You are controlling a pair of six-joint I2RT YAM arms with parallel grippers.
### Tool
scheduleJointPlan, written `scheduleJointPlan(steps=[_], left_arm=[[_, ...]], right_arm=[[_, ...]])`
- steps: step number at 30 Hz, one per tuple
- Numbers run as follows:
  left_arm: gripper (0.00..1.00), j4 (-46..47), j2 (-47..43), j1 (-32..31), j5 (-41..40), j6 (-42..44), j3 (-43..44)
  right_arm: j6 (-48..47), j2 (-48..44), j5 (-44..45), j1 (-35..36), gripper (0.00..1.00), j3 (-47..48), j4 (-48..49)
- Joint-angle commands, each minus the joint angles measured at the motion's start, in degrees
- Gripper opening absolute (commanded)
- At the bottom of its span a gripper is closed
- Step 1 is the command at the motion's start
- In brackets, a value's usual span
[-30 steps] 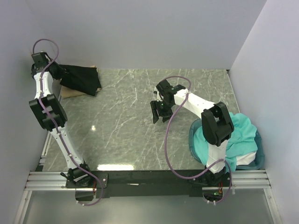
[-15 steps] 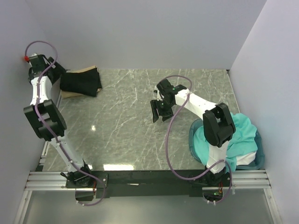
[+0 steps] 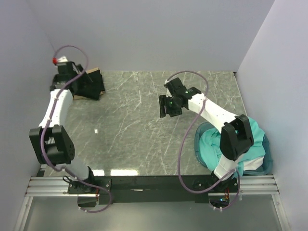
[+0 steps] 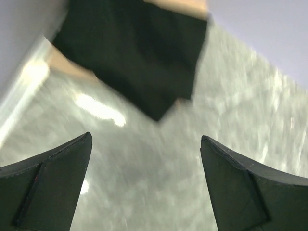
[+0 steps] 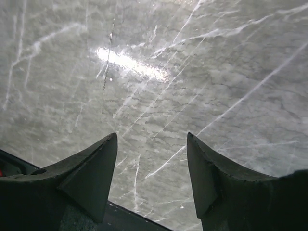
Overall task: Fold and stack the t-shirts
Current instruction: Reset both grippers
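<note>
A folded black t-shirt [image 3: 92,85] lies at the far left corner of the table on top of a tan-brown t-shirt [image 3: 72,97], whose edges stick out. My left gripper [image 3: 79,79] hovers over that pile, open and empty. In the left wrist view the black t-shirt [image 4: 139,48] and tan-brown cloth [image 4: 62,65] lie beyond the wide-apart left gripper [image 4: 146,139]. Teal t-shirts [image 3: 250,134] are heaped in the tub at the right. My right gripper [image 3: 168,110] hangs open over bare marble mid-table. The right wrist view shows the right gripper [image 5: 152,135] with only tabletop between its fingers.
The round translucent blue tub [image 3: 198,144] stands at the near right beside the right arm's base. Grey walls close the table at the back, left and right. A metal rail [image 3: 144,183] runs along the near edge.
My left gripper has opened and let go of the black t-shirt, which now lies flat on the tan one. The left arm swung right and lifted. My right gripper shifted slightly away from me.
</note>
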Motion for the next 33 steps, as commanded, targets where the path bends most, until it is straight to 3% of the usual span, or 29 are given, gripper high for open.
scheduleJointPlan(steps=[1,3,8,13,19,33], left_arm=[[0.99,-1.67,-6.95,-6.32,-1.98,-2.15,-5.52],[0.99,-2.99,-10.55,-9.5,-1.54,-5.13,-10.09],[0.99,-2.29,-19.16,-24.87,-1.72,-11.21,-21.77],[0.99,-3.09,-23.04,-37.96,-3.91,-18.24,-27.5],[1.0,-4.13,-25.94,-41.59,-5.41,-17.55,-27.96],[0.99,-1.41,-30.52,-41.6,-3.56,-15.44,-29.97]], right_arm=[[2.46,-6.37,4.83,-0.08,0.66,-3.18,4.28],[3.69,-9.43,7.29,-0.26,0.66,-5.12,5.6],[6.32,-18.57,13.09,-0.26,0.66,-13.2,10.17],[8.79,-25.18,17.76,-0.17,0.66,-20.5,12.29],[12.39,-32.03,20.22,-0.17,0.66,-26.91,13.07],[18.89,-44.43,26.2,-0.09,0.66,-34.83,13.08]])
